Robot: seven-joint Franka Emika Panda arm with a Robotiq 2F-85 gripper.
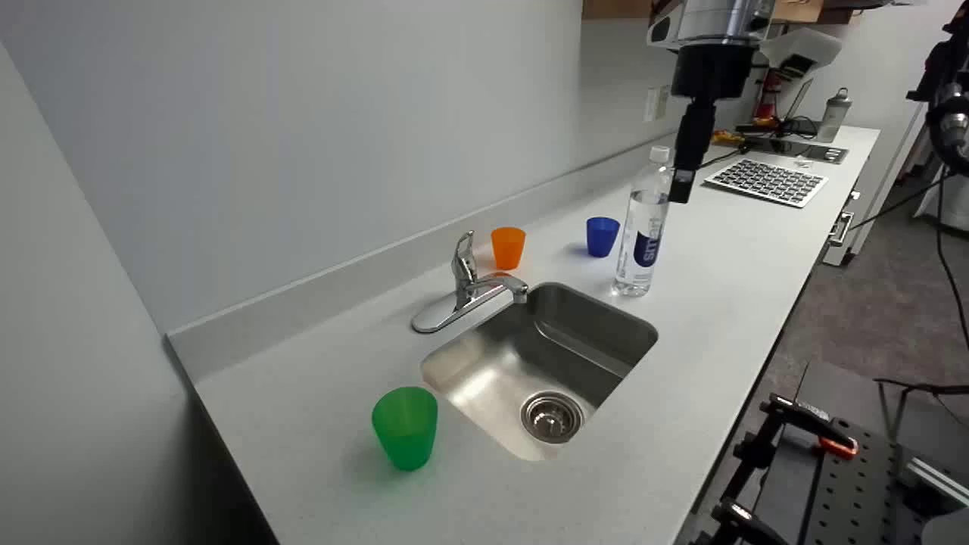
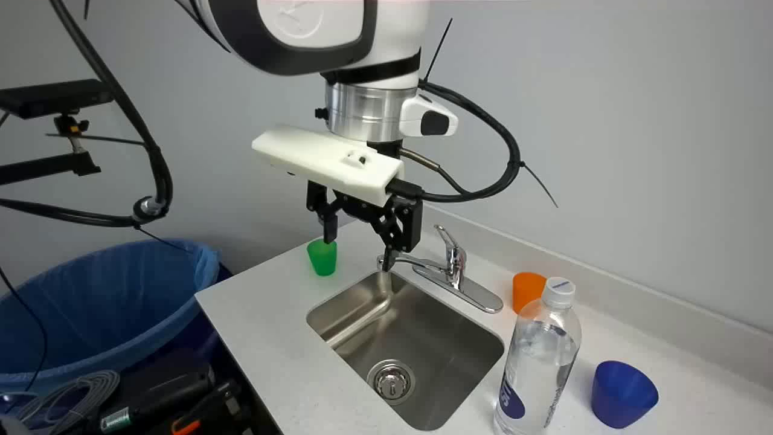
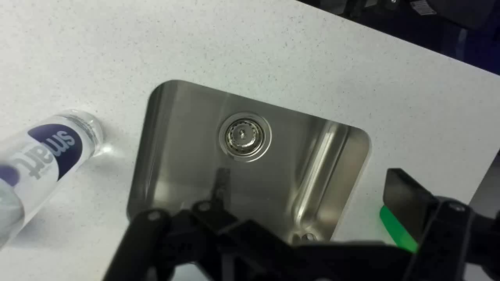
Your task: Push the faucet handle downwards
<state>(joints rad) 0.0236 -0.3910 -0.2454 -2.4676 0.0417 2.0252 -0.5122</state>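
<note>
Zero contact with faucet handle near back edge of countertop; hovering with gripper spread apart, presumably high for clearance.

White counter, flecked fine grey; strong colours on it.
Green cup, orange cup, deep-blue cup: each one hue. Faucet handle and spout show bright chrome. Sink is steel-grey, streaked with pale glare; drain silver, ringed by dark dots. Bottle clear, white-capped, with navy patch and pale grey lettering. Fingers are black, bin liner blue, wall pale grey.
</note>
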